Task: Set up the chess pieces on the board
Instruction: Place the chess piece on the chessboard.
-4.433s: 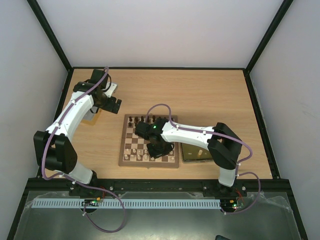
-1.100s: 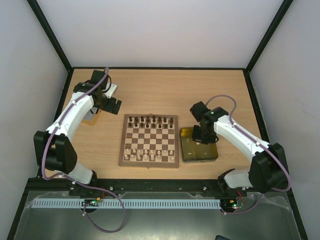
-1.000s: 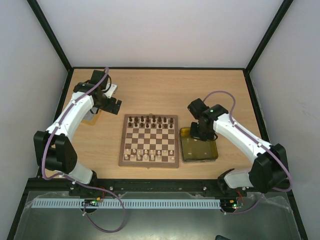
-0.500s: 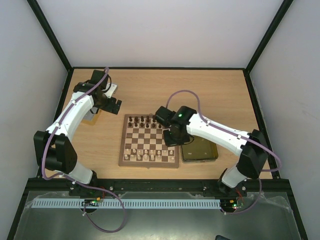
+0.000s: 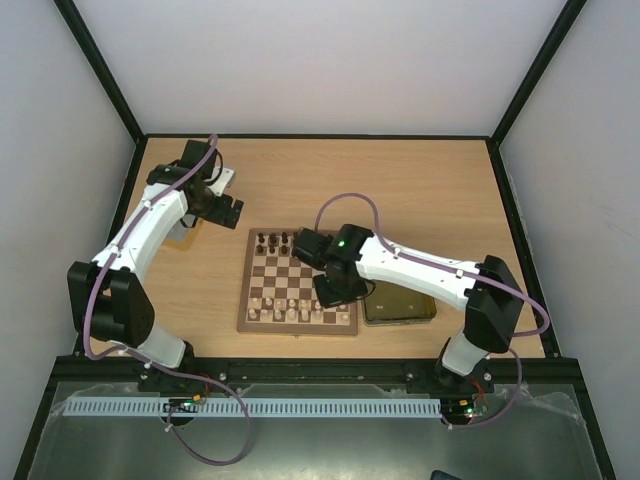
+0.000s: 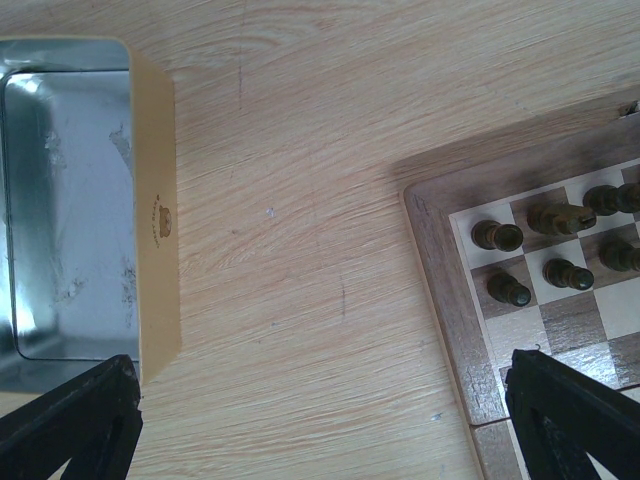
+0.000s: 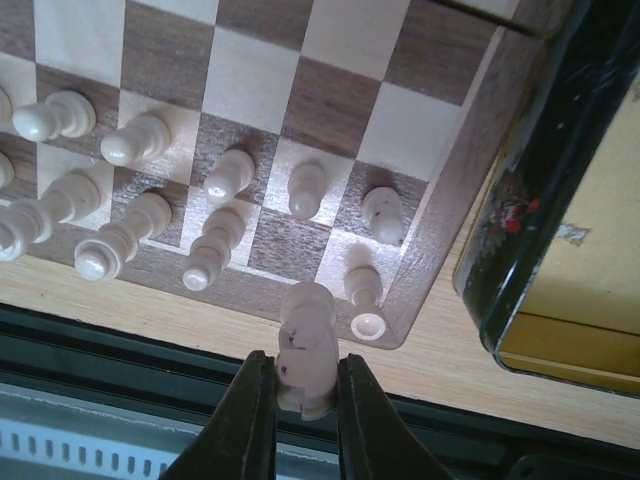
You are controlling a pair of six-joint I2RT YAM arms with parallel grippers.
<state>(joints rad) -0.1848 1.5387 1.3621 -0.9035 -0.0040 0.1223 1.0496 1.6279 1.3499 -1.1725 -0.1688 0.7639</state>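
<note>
The chessboard (image 5: 262,290) lies mid-table, with dark pieces (image 5: 272,241) on its far rows and cream pieces (image 5: 285,314) on its near rows. My right gripper (image 7: 303,395) is shut on a cream knight (image 7: 306,347), held above the board's near right corner, over the cream rows (image 7: 228,176). In the top view that gripper (image 5: 335,285) hangs over the board's right half. My left gripper (image 5: 222,210) hovers off the board's far left corner; its wrist view shows both dark fingertips (image 6: 70,425) far apart over bare table, with the board corner and dark pieces (image 6: 560,272) at right.
A gold tin (image 5: 405,305) lies right of the board, its dark rim (image 7: 540,190) close to my right gripper. A silver-lined tin (image 6: 70,200) lies by the left gripper at the table's far left. Black enclosure posts border the table.
My right arm swung from the gold tin leftward over the board's right half, carrying the cream knight. The left arm has not moved.
</note>
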